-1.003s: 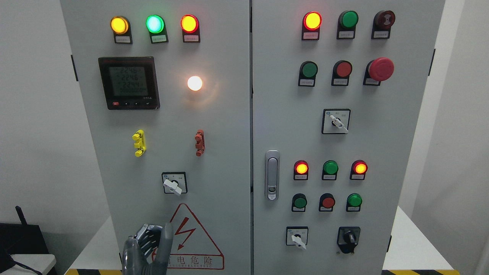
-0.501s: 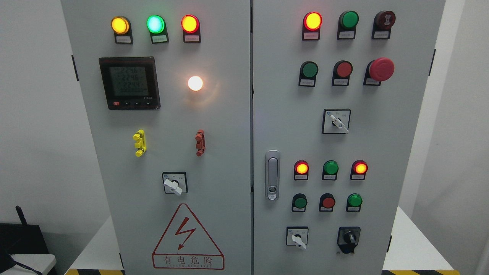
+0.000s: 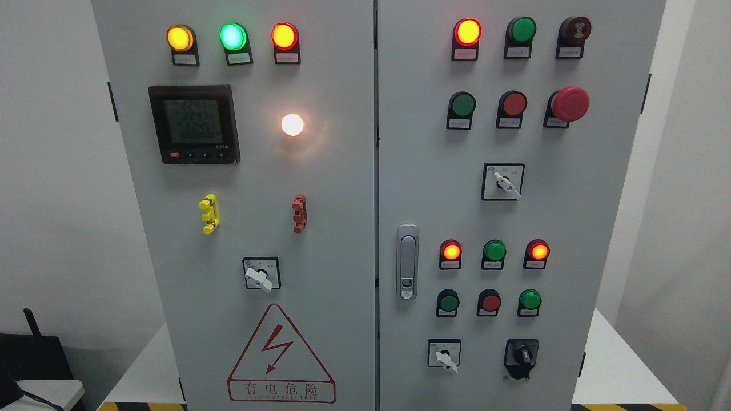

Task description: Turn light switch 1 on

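Observation:
A grey two-door electrical cabinet (image 3: pixel 342 228) fills the head view. On its left door, a rotary switch (image 3: pixel 261 275) with a white lever sits below the middle, the lever pointing down and to the right. Above it a round white lamp (image 3: pixel 292 124) glows warm. Neither of my hands shows in this view.
The left door also carries three lit indicator lamps (image 3: pixel 233 36), a digital meter (image 3: pixel 194 124), yellow (image 3: pixel 208 213) and red (image 3: pixel 298 213) clips and a lightning warning sign (image 3: pixel 280 357). The right door has a handle (image 3: pixel 406 261), pushbuttons, a red emergency stop (image 3: pixel 568 103) and more rotary switches (image 3: pixel 502 181).
A second ago my left hand stood at the bottom left, below the rotary switch. It dropped out of view half a second ago and has stayed out since.

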`<state>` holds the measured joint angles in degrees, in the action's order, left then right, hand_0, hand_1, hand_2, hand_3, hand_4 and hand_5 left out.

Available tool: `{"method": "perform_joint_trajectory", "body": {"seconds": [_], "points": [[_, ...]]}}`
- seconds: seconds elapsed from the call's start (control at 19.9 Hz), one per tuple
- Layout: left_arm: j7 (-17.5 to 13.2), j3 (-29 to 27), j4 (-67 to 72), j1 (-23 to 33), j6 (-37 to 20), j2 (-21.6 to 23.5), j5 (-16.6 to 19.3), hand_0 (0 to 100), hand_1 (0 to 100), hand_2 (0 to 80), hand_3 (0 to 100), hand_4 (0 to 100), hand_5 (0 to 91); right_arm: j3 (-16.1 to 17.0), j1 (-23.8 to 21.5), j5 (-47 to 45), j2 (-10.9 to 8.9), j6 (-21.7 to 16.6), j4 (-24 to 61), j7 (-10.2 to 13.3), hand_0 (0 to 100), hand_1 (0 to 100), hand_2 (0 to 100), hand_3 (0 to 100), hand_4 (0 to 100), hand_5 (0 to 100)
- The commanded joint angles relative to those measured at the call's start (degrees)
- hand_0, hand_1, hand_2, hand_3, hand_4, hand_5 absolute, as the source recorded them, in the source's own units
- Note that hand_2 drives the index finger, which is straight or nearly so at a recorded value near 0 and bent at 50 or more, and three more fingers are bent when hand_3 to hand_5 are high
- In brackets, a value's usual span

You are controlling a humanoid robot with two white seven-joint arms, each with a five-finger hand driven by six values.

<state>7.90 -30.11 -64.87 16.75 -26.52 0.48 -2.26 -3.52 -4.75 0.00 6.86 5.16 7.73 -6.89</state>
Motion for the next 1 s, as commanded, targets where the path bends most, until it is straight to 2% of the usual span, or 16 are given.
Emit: {"method": "perform_joint_trajectory", "body": {"seconds": [0.0,0.15,0.35,0.4,0.5,0.6,0.8,0.95], "points": [[-0.4,-7.6,36.3,3.6,-0.2,2.5,0.8,42,16,14.8,25,32,4.8,0.0,0.0,-1.0,0.00,0.0,0.0,0.0,12,39,0,0,0,0],[-0.5,0.5,48.5,2.9,0.1,4.3,1.0,47,15,12.0,21,29,3.2,0.0,0.0,-1.0,0.00,0.0,0.0,0.0,12,39,0,0,0,0],[-0.6,9.4,61.2,-2.4,0.6,3.5,1.1,48,16,8.2,16,24,1.6,0.0,0.0,-1.0,0.00,0.0,0.0,0.0,12,39,0,0,0,0],[-1.0,11.6,63.2,-3.7,1.9,3.0,1.0,48,16,5.6,13,21,0.0,0.0,0.0,-1.0,0.00,0.0,0.0,0.0,12,39,0,0,0,0],[-1.7,17.1,64.6,-5.4,7.9,1.9,1.1,48,16,0.2,9,17,0.0,0.0,0.0,-1.1,0.00,0.0,0.0,0.0,12,39,0,0,0,0],[-1.7,21.6,64.3,-6.2,14.0,1.0,1.1,48,15,0.0,3,13,0.0,0.0,0.0,-1.0,0.00,0.0,0.0,0.0,12,39,0,0,0,0],[-1.5,27.2,64.6,-8.1,17.0,0.6,1.2,49,12,0.0,0,5,0.0,0.0,-0.1,-1.1,0.00,0.0,0.0,0.0,12,39,0,0,0,0],[-1.2,27.9,64.3,-9.9,20.5,0.2,1.2,50,7,0.0,0,0,0.0,0.0,0.0,-1.1,0.00,0.0,0.0,0.0,12,39,0,0,0,0]]}}
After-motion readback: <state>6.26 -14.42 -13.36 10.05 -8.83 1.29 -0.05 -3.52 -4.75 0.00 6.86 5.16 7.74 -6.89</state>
